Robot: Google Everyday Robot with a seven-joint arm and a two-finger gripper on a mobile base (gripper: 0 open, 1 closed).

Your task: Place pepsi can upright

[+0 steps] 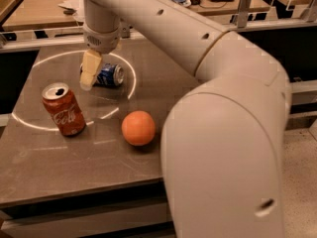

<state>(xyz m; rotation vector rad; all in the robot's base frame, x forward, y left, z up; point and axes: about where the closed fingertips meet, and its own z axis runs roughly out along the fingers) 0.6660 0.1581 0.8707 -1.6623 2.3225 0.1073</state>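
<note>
The pepsi can (111, 75) is dark blue and lies on its side at the back left of the grey table (74, 177), its silver end facing right. My gripper (88, 74) hangs from the arm's wrist (101, 33) and points down. It is at the can's left end, covering that end from this view. I cannot tell whether it touches the can.
An upright red Coca-Cola can (63, 109) stands front left of the pepsi can. An orange (138, 128) lies near the table's middle. My arm's large link (223, 148) fills the right of the view. A white ring (130, 78) of light is reflected on the table.
</note>
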